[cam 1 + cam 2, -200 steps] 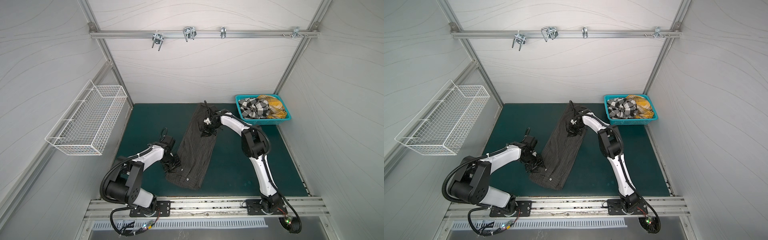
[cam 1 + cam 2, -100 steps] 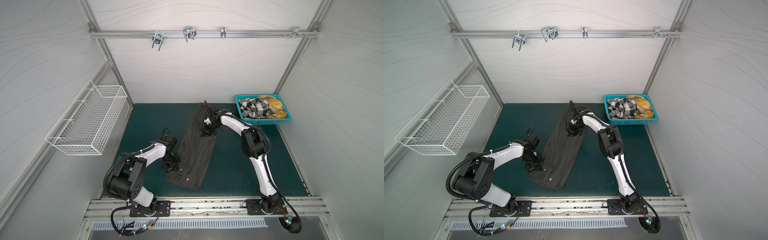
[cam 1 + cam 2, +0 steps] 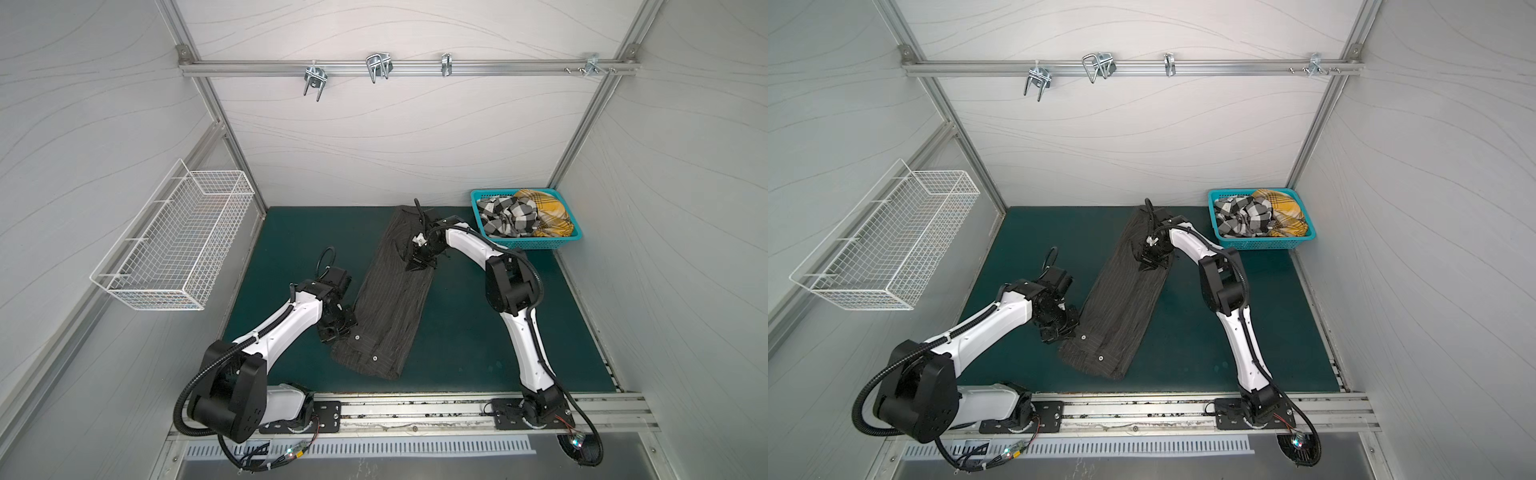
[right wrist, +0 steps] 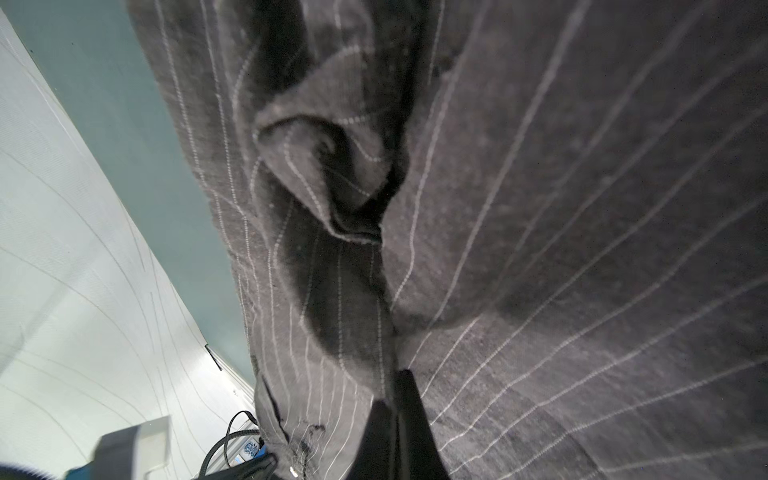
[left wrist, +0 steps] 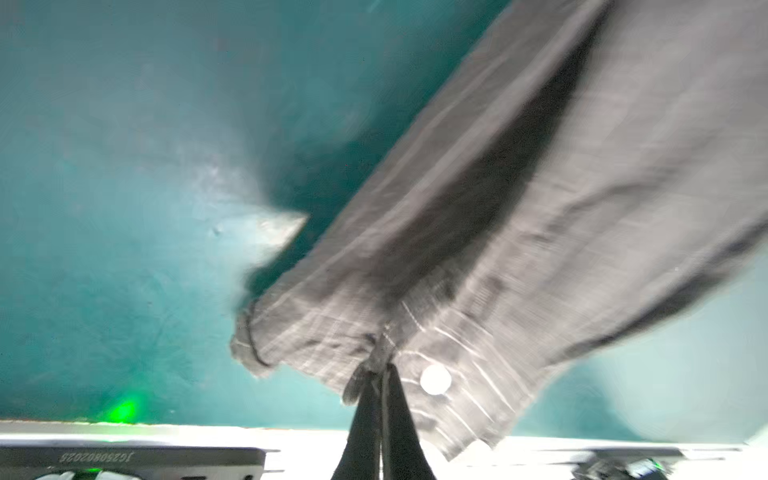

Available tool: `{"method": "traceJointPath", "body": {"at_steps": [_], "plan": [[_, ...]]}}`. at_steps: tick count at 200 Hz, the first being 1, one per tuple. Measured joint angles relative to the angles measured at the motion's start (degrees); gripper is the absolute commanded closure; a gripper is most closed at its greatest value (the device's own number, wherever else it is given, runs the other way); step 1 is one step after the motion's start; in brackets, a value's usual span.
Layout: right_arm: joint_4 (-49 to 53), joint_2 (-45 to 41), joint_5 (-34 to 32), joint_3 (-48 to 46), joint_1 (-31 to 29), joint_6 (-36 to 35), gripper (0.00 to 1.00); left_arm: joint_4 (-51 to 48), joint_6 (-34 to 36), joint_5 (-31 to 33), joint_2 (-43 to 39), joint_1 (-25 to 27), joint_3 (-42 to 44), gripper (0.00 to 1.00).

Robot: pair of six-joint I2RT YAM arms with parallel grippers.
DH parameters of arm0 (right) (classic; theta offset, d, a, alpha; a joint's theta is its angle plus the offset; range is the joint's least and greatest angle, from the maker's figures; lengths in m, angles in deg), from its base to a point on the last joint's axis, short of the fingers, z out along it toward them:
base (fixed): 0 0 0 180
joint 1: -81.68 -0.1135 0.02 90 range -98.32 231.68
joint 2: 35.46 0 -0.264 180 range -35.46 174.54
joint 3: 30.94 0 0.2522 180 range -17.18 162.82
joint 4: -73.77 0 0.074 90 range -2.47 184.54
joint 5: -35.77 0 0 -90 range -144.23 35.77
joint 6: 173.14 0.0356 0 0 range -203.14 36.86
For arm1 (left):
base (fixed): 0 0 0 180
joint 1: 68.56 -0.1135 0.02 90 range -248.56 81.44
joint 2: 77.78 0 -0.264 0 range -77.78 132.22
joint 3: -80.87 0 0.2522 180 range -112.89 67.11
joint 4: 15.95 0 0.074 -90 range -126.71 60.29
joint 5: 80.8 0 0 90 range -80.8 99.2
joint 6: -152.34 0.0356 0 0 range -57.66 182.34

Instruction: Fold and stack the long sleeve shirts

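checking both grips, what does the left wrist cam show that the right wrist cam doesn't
Only the left wrist view: the left gripper shut on an edge of the pinstriped shirt, beside a white button, with much bare green mat around.
Only the right wrist view: the right gripper shut on a crease of the cloth near a rumpled fold, plus the white wall.
Both: the same dark pinstriped shirt pinched by closed fingers, and some green mat.

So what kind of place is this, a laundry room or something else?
Probably a robot test booth: white panels on a metal frame, a left arm and right arm bolted to a front rail, and a striped shirt laid on a green mat, with more shirts in a basket.
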Motion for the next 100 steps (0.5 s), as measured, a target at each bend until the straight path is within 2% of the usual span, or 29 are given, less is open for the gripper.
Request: {"method": "traceJointPath", "body": {"at_steps": [30,34,43,51,62,65,69,100], "plan": [[0.5,0.6,0.3,0.4,-0.2,0.0,1.0,1.7,-0.1,0.1,3.0,0.0,3.6,1.0],[0.6,0.8,0.4,0.5,-0.3,-0.1,0.96,2.0,-0.1,0.2,3.5,0.0,3.8,0.99],[0.7,1.3,0.5,0.6,-0.3,-0.2,0.83,2.3,0.0,0.1,4.5,0.0,3.8,0.8],[0.9,1.6,0.5,0.7,-0.3,-0.3,0.71,2.5,0.1,0.1,5.0,0.0,3.8,0.69],[1.3,1.9,0.4,0.7,-0.3,-0.1,0.6,2.3,0.6,-0.1,5.0,0.2,3.7,0.61],[1.5,1.9,0.3,0.7,-0.3,-0.8,0.52,2.0,0.1,-0.1,5.0,0.2,3.5,0.6],[1.6,1.8,0.3,0.6,-0.3,-0.3,0.48,1.4,0.5,0.0,4.9,0.3,3.3,0.59],[2.7,-0.9,-2.4,-2.2,-0.3,-1.6,0.46,-3.7,0.5,0.7,1.8,0.8,-3.5,0.57]]}}
